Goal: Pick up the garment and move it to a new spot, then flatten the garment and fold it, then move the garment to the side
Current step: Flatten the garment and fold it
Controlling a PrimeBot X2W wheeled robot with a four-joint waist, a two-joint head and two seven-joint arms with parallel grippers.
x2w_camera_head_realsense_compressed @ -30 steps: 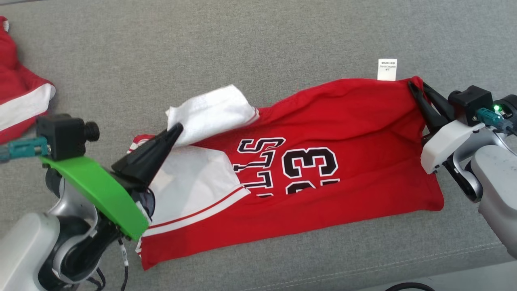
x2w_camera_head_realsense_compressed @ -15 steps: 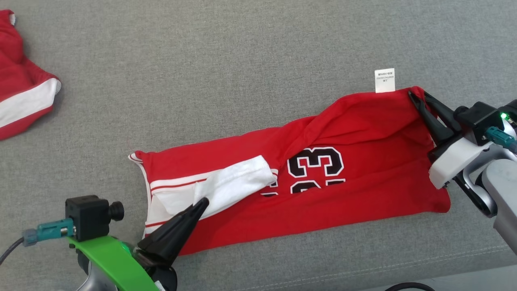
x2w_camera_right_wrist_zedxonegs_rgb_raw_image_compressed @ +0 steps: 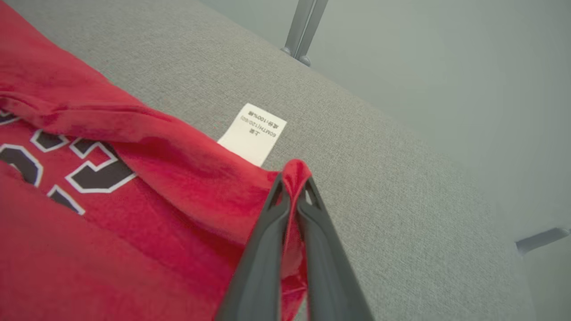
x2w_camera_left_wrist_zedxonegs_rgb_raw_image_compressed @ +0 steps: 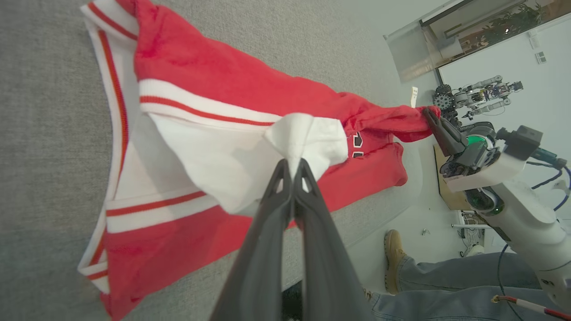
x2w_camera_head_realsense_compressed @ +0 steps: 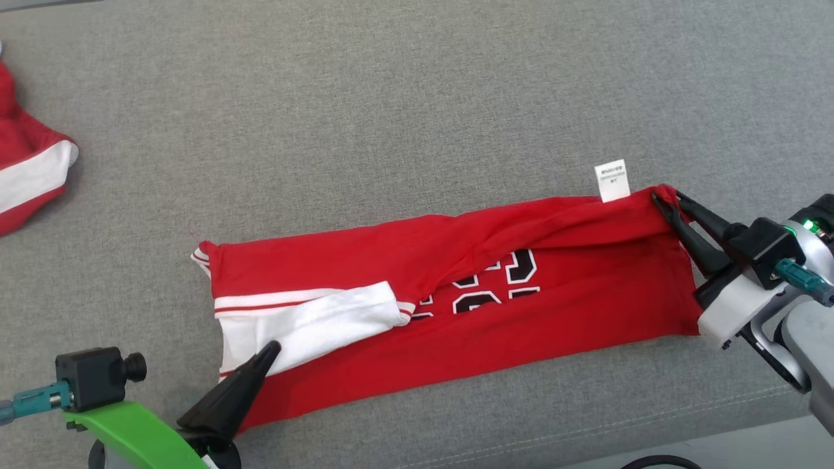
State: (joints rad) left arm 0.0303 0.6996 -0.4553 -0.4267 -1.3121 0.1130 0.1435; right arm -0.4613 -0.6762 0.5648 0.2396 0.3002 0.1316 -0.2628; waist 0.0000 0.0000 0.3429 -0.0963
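so the garment (x2w_camera_head_realsense_compressed: 495, 326) lies stretched left-to-right on the padded surface (x2w_camera_head_realsense_compressed: 391, 130), left gripper (x2w_camera_head_realsense_compressed: 272, 348) pinching its near-left end, right gripper (x2w_camera_head_realsense_compressed: 666, 197) pinching its far-right corner just beside the tag (x2w_camera_head_realsense_compressed: 612, 180), and the other garment (x2w_camera_head_realsense_compressed: 26, 176) sits way off at the left edge

A: Work surface?
B: Grey woven upholstery (x2w_camera_head_realsense_compressed: 417, 117), stitched seam near its front edge.
A: Other items?
B: Red-and-white cloth (x2w_camera_head_realsense_compressed: 29, 176) at far left. Person's tan shoe (x2w_camera_left_wrist_zedxonegs_rgb_raw_image_compressed: 395, 261) and jeans leg (x2w_camera_left_wrist_zedxonegs_rgb_raw_image_compressed: 455, 272) on the floor.

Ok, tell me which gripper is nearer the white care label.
Right. The right gripper pinches the jersey corner beside the label; the left gripper holds its opposite end.
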